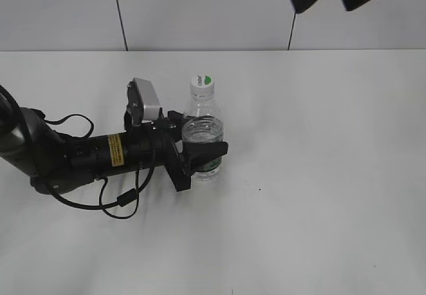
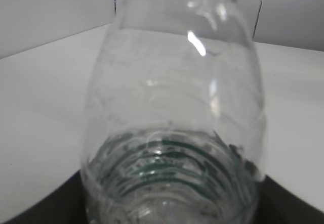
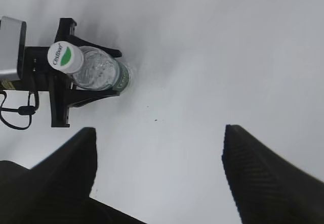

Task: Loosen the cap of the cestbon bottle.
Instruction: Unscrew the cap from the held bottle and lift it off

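from above, my right gripper (image 3: 157,176) hangs spread wide and holding nothing, looking down on the cap (image 3: 65,57) with its green mark, while my left camera sees the clear bottle (image 2: 172,128) wall close up. my left gripper (image 1: 200,150) clasps the bottle's lower body, upright on the white table (image 1: 319,175) before a pale wall (image 1: 200,8); its contents i cannot tell
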Controlling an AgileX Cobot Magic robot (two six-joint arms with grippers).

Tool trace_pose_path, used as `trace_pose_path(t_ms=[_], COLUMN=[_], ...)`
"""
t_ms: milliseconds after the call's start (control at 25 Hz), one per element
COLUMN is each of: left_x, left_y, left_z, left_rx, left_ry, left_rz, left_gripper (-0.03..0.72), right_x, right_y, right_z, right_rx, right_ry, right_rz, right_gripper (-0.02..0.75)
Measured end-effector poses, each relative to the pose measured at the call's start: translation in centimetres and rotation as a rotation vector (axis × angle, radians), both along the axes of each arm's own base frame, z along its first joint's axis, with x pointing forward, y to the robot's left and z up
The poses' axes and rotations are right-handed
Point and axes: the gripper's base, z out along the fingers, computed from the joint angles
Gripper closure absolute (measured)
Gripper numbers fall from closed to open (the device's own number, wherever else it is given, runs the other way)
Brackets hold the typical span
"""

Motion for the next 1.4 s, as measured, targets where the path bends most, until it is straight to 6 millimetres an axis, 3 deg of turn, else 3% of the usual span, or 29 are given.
trace_pose_path(t_ms=[240,560,1200,1400], left_x=[0.0,-0.1,-0.1,-0.1], left_y=[0.0,0.0,0.0,0.0], left_z=[0.0,0.0,0.0,0.0], left_rx=[-0.001,0.012,0.014,0.014], left_ry=[0.0,-0.029,-0.039,-0.039], left_rz=[0.0,-0.018,-0.022,-0.022], left_gripper=[0.285,0.285,0.285,0.285], right_x=[2.0,3.8,5.2,5.3], right_y=[5.5,10.4,11.8,11.9], right_z=[-3.0,-7.2,-11.8,-12.2], right_rx=[-0.029,-0.066,-0.095,-0.096], right_ry=[0.056,0.122,0.224,0.235], right_rz=[0.102,0.173,0.175,0.175], right_gripper=[0.148,0.148,0.148,0.148])
